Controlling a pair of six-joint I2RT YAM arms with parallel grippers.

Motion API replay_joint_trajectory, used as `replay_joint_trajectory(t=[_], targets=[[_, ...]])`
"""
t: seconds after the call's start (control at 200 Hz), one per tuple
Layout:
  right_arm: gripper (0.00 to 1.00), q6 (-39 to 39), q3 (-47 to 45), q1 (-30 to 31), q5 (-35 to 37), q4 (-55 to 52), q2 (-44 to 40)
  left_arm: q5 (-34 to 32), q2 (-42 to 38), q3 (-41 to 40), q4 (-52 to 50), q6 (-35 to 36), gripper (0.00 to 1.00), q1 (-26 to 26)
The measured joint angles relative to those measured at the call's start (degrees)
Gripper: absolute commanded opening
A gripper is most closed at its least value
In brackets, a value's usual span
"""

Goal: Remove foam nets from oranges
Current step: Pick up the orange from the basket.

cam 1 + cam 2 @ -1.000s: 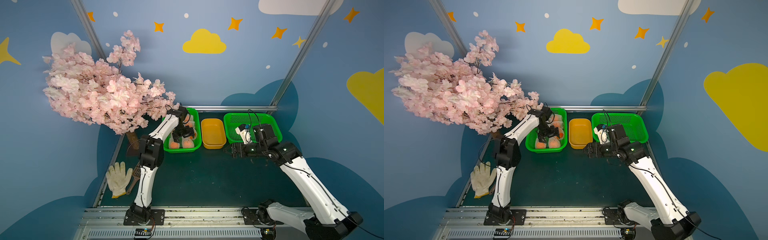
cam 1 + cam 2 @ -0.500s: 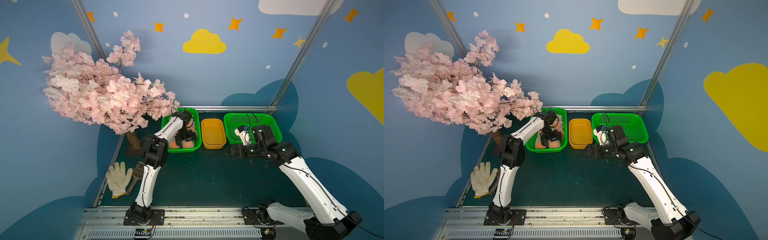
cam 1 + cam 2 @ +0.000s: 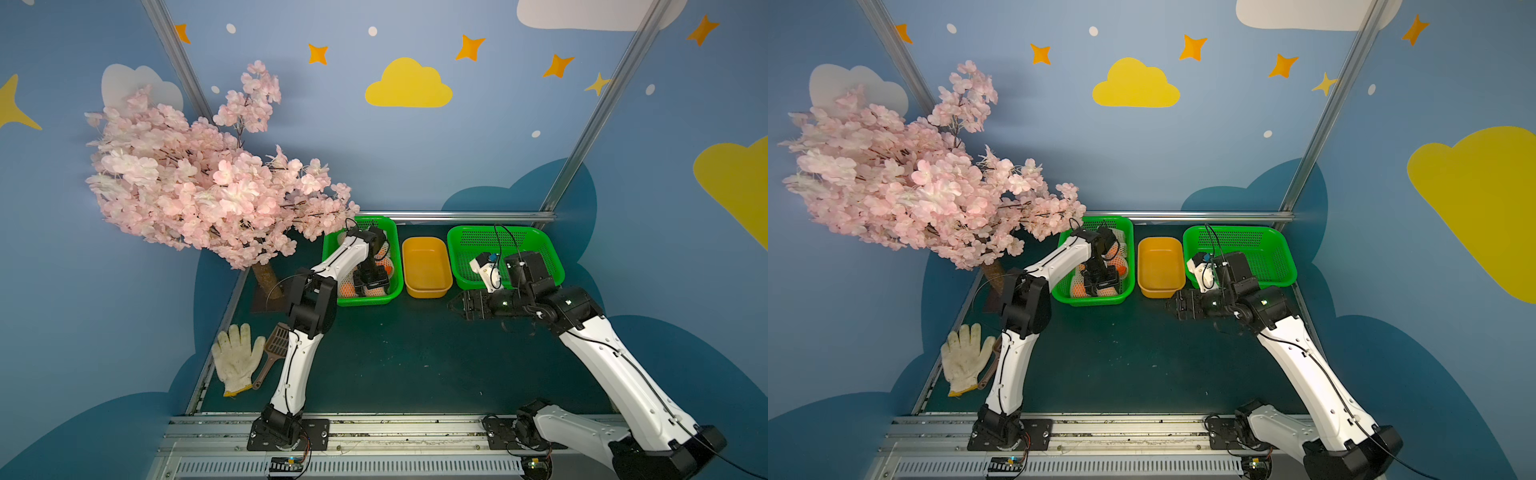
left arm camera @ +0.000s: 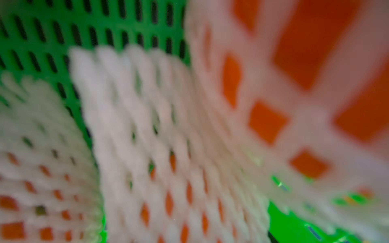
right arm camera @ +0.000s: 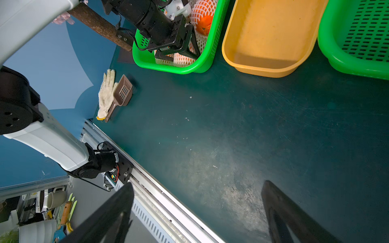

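Left pincer points steeply down — its spread unclear; right pincer hovers level, jaws wide apart.

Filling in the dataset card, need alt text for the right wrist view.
The right gripper, jaws open, hangs above the green table. Beyond it the left gripper reaches into a green basket of oranges in white foam nets, beside an empty yellow-orange tub and a second green basket.

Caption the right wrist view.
Open right gripper over the table; left gripper down in the basket of netted oranges.
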Motion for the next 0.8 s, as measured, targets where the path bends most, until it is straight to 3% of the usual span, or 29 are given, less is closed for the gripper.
replay_joint_trajectory(t=[0.245,0.801], targets=[[0.94,0.0,-1.1,0.0,0.0,0.2,0.0,-0.5,-0.7,-0.9,0.7,1.7,0.51,-0.1],[0.94,0.1,-2.6,-1.0,1.4,0.7,0.8,-6.6,-12.3,-2.6,2.0,8.2,0.53,-2.4]])
